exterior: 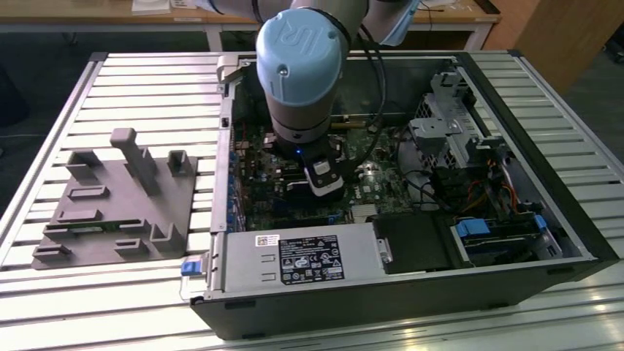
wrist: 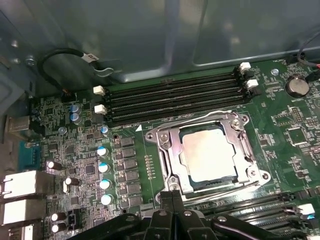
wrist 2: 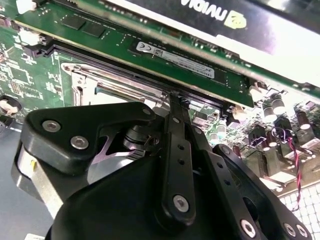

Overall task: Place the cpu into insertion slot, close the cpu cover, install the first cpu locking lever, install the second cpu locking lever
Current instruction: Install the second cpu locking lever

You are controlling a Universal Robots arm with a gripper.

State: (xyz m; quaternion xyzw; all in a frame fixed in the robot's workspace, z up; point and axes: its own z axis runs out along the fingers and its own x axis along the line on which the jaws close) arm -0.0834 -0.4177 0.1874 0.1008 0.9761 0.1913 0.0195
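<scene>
One arm reaches down into the open computer case point(exterior: 410, 219), gripper point(exterior: 326, 191) low over the motherboard point(wrist: 75, 165). The cpu point(wrist: 207, 154) lies flat in its socket, pale metal top facing up, roughly square so no clear long axis, edges lined up with the socket sides. The cpu cover point(wrist: 165, 150) is down flat around it, framing the chip through its centre window. Gripper fingers point(wrist: 172, 212) look pressed together, nothing seen between them, tips just beside the socket's near edge. Memory slots point(wrist: 175, 102) run along the socket's far side; a row of capacitors point(wrist: 103, 167) stands nearby. Metal case wall beyond.
</scene>
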